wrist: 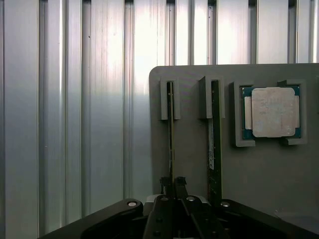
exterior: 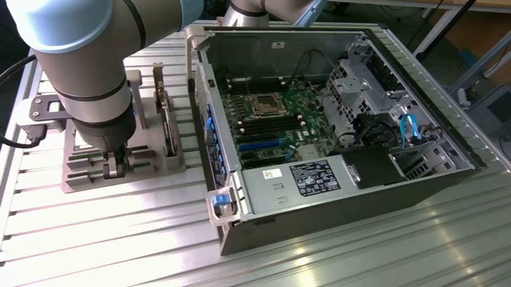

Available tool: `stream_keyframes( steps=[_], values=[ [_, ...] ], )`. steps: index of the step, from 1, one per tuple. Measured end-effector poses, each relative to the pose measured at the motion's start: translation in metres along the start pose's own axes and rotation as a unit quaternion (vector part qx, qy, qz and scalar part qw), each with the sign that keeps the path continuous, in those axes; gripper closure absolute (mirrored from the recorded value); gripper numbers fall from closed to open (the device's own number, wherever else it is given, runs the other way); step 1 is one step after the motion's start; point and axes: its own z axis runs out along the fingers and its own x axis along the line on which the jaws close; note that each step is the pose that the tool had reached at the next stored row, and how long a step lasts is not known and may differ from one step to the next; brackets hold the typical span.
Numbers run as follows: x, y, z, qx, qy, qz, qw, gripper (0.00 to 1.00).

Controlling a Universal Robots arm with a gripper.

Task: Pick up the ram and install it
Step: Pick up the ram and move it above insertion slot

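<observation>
- The gripper (wrist: 172, 182) has its jaws drawn in almost fully, pinching the near end of the ram (wrist: 171, 130) between the two fingertips (wrist: 164, 181).
- The ram stands on its thin edge in the outer slot of a grey holder (wrist: 192, 149). It runs straight away from the jaws, and its far end sits between the slot's two raised guides.
- It is seated in the holder, not lifted clear of it.
- A second stick (wrist: 213, 149) of the same kind stands on edge in the neighbouring slot, parallel to the ram and apart from the gripper.
- Beyond that stick, the square silver processor (wrist: 273, 112) lies flat in its own corner-bracketed recess.
- The holder rests on a ribbed aluminium table (wrist: 75, 124).
- In the exterior view the arm (exterior: 88, 66) reaches straight down over the holder, at that view's left.
- The open computer case (exterior: 319, 230) lies on its side to that view's right, just beside the holder, with its motherboard (exterior: 279, 128) facing up.
</observation>
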Motion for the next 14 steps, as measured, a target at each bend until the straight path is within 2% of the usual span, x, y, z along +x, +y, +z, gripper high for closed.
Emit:
stream_keyframes(
  steps=[14],
  values=[
    [-0.001, 0.0011, -0.0246, -0.0001, 0.0000, 0.000, 1.0000, 0.88]
  ],
)
